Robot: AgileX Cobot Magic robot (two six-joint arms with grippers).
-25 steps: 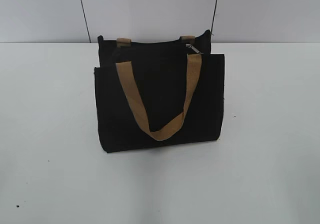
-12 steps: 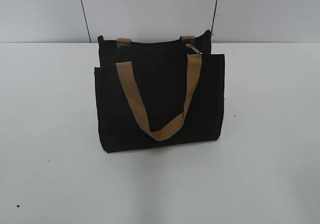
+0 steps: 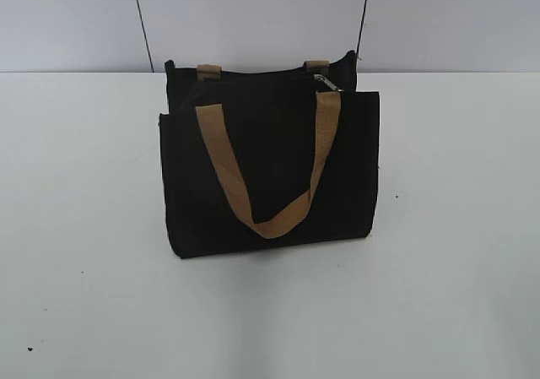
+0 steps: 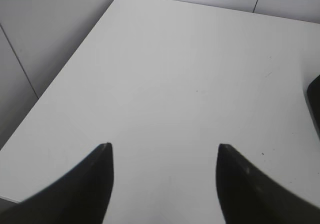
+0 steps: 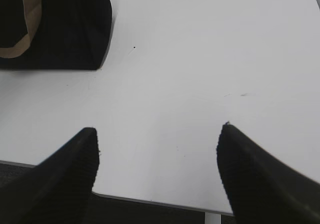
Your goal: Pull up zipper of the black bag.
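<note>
The black bag stands upright in the middle of the white table, its tan front handle hanging over the pocket panel. The silver zipper pull lies at the top right of the bag. Neither arm shows in the exterior view. My left gripper is open and empty over bare table; a sliver of the black bag shows at the right edge of the left wrist view. My right gripper is open and empty near the table's front edge, with the bag's corner at the upper left of the right wrist view.
The white table ends at a grey panelled wall behind the bag. The table's front edge shows in the right wrist view, its left edge in the left wrist view.
</note>
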